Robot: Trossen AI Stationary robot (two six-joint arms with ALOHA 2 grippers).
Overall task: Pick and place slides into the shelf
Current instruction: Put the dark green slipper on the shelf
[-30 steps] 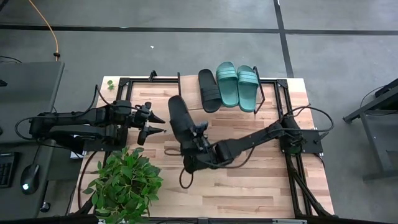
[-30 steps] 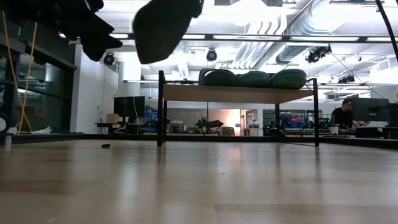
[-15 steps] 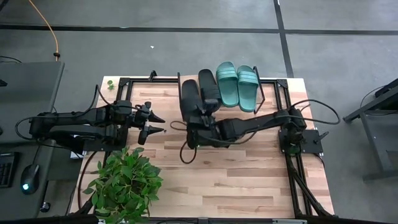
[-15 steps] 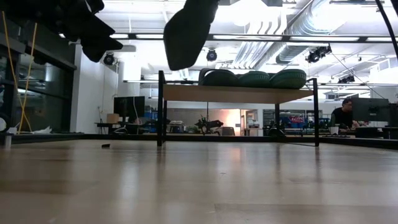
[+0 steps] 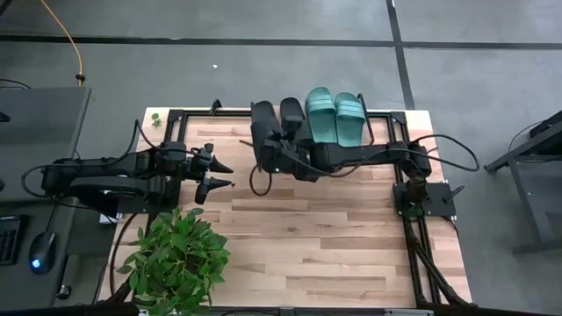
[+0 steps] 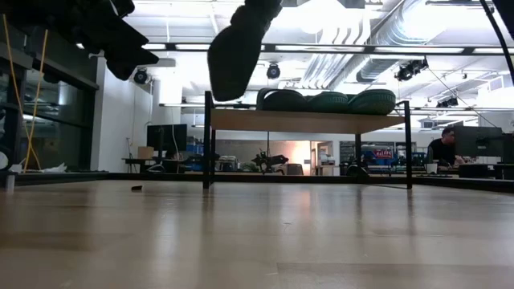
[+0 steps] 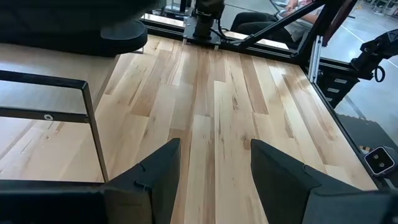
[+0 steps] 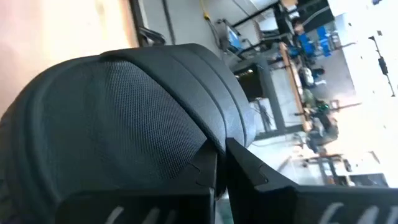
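Note:
My right gripper [image 5: 279, 151] is shut on a black slide [image 5: 262, 132], which is in the air over the shelf's left end [image 6: 210, 120]. In the low view this slide [image 6: 237, 48] hangs tilted above the plank top. On the shelf [image 5: 373, 132] rest another black slide [image 5: 294, 118] and two teal slides [image 5: 320, 116] [image 5: 349, 116], side by side on their soles; the low view shows them on the plank too [image 6: 329, 101]. My left gripper [image 5: 218, 172] waits open at the table's left, touching nothing. My right gripper pinches the black slide by its wide strap [image 8: 186, 118], whose edge runs between the two fingers [image 8: 202, 174]. The fingers reach in from the table's right and near side. The slide is lifted clear, tilted, one rounded end [image 6: 229, 84] lowest.
A potted plant [image 5: 176, 259] stands at the table's near left corner. A cable loop [image 5: 255, 180] hangs under the right arm. The shelf's black leg [image 7: 93, 124] shows close to the left gripper [image 7: 214, 174]. Bare wood [image 5: 334, 246] stretches across the table's middle and near side.
My right gripper has carried the black slide from the middle of the table toward the far edge, over the shelf's left end beside the black slide there. The slide has turned about and now lies nearly parallel to the slides on the shelf.

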